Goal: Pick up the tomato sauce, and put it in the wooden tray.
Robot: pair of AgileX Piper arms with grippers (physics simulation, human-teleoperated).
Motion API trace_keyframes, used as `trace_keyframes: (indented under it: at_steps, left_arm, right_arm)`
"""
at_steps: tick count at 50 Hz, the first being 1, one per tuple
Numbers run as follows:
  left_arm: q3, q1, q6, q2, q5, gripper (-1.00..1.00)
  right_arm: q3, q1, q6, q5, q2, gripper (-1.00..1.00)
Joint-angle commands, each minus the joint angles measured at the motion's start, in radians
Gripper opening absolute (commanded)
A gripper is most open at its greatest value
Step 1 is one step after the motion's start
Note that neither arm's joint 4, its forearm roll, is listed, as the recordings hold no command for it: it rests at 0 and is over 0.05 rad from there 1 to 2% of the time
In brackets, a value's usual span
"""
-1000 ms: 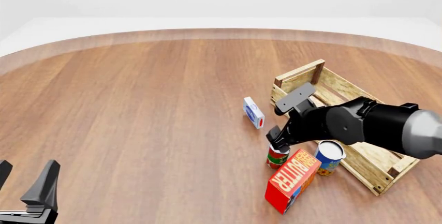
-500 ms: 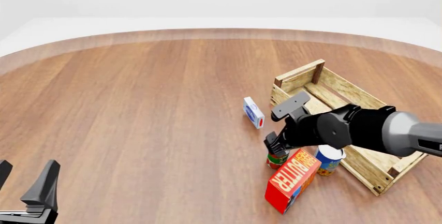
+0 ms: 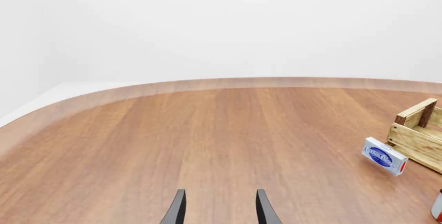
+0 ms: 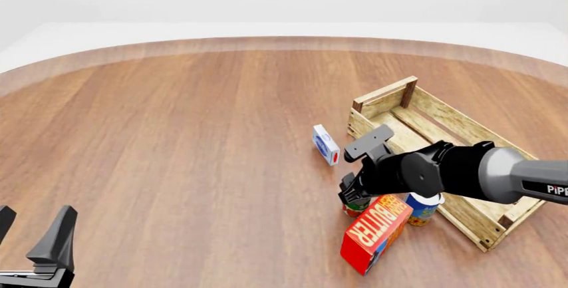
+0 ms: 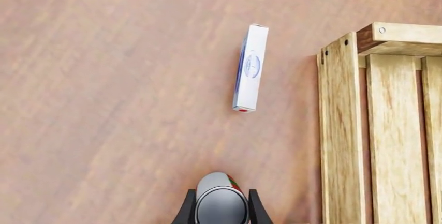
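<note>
The tomato sauce (image 5: 221, 203) was stood upright on the table, just beside the butter box (image 4: 374, 233) and near the wooden tray (image 4: 461, 135). It was straddled by the right gripper (image 5: 219, 211), jaws close against both sides, presumably for lifting. The left gripper (image 3: 219, 208) was parked apart, parted and empty.

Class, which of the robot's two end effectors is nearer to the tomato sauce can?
The right. The right end effector has its fingers on either side of the tomato sauce can, beside the butter box. The left end effector sits far across the table.
</note>
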Motion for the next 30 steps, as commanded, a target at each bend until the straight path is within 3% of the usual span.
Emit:
trace_keyframes:
  at_steps: [1, 15, 19, 22, 30]
  left_arm:
    - [0.000, 0.000, 0.000, 0.000, 0.000, 1.00]
    - [0.000, 0.000, 0.000, 0.000, 0.000, 1.00]
    - [0.000, 0.000, 0.000, 0.000, 0.000, 1.00]
    - [0.000, 0.000, 0.000, 0.000, 0.000, 1.00]
    - [0.000, 0.000, 0.000, 0.000, 0.000, 1.00]
  right_arm:
    - [0.008, 0.014, 0.011, -0.007, 0.006, -1.00]
    - [0.003, 0.000, -0.001, -0.003, -0.022, -1.00]
    - [-0.019, -0.018, -0.014, 0.043, -0.095, -1.00]
    - [-0.016, -0.071, -0.074, 0.044, -0.160, -1.00]
    - [-0.047, -0.060, -0.060, 0.117, -0.245, -1.00]
